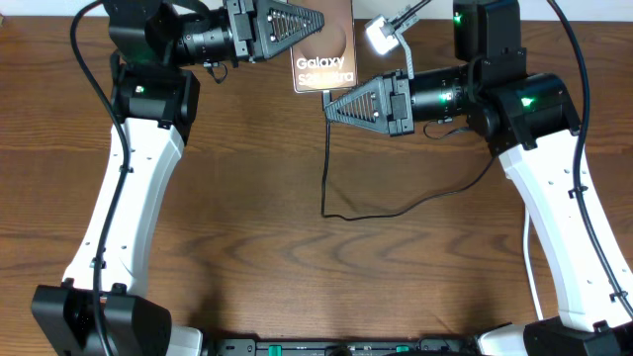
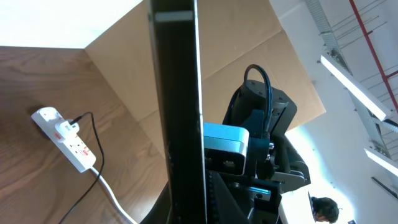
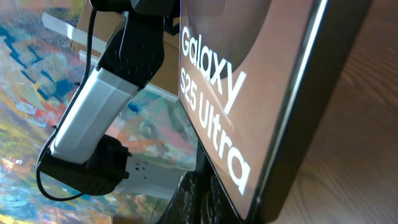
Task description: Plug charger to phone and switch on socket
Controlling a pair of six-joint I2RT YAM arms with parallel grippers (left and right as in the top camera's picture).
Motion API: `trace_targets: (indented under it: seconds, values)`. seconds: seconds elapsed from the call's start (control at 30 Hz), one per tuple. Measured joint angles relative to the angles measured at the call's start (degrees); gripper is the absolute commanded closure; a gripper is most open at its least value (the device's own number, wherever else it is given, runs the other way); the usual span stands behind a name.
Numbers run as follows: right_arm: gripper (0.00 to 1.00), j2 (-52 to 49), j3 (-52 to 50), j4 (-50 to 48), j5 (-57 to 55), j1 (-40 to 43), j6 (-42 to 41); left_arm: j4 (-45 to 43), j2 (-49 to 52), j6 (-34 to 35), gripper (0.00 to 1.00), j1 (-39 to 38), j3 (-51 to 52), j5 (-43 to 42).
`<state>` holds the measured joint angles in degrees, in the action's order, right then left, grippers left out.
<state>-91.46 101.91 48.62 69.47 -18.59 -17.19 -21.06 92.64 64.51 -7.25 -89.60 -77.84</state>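
Left end effector [image 1: 316, 20] pinches phone [image 1: 331, 54], bracing it, I judge; right end effector [image 1: 332, 106], just below phone, pinches charger [image 1: 325, 168] tip for insertion.

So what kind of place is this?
Probably a robot lab or workshop: a left arm and right arm at a wooden table, bare ceiling pipes and strip lights, and big cardboard sheets.

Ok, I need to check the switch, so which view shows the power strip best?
Left wrist: the whole power strip shows, with a white plug in it. Overhead and right wrist show none of it.
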Motion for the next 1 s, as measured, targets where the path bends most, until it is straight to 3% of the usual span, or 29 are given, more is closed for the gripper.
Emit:
trace_targets:
  seconds: [1.0]
  values:
    - [0.99,0.00,-0.37,-3.06,-0.04,0.07,-2.78,-0.20,0.00,0.04,0.93,0.20,0.00,0.20]
